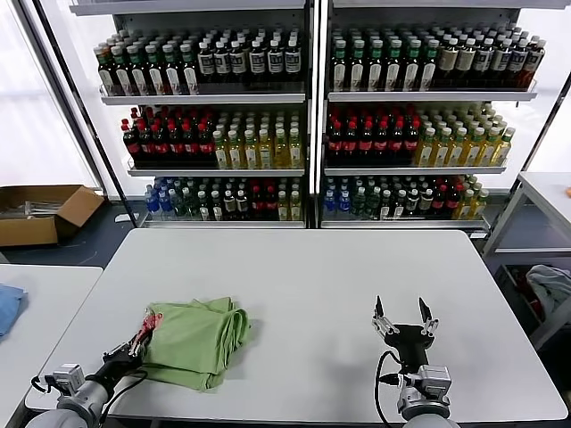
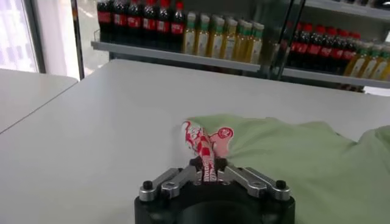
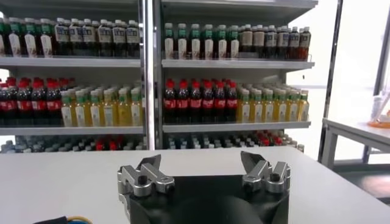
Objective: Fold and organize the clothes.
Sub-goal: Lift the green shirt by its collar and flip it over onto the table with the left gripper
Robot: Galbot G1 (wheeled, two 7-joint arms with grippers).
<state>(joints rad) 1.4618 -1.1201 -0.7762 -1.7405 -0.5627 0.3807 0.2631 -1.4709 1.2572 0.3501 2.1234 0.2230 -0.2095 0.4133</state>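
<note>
The light green polo shirt (image 1: 198, 341) lies folded in a bundle on the near left part of the white table (image 1: 303, 276). Its red-and-white printed patch (image 1: 148, 325) sticks out at the bundle's left edge. My left gripper (image 1: 136, 345) is shut on that patch edge, at table height. In the left wrist view the shirt (image 2: 292, 158) spreads beyond the gripper (image 2: 208, 165), and the patch (image 2: 204, 143) rises from between the closed fingertips. My right gripper (image 1: 405, 316) is open and empty, above bare table on the near right; it shows open in the right wrist view (image 3: 201, 164).
Shelves of bottles (image 1: 303, 116) stand behind the table. A cardboard box (image 1: 40, 212) lies on the floor at far left. A side table with a blue cloth (image 1: 9, 308) is at left. Another table (image 1: 544, 201) and a grey-white cloth (image 1: 553, 290) are at right.
</note>
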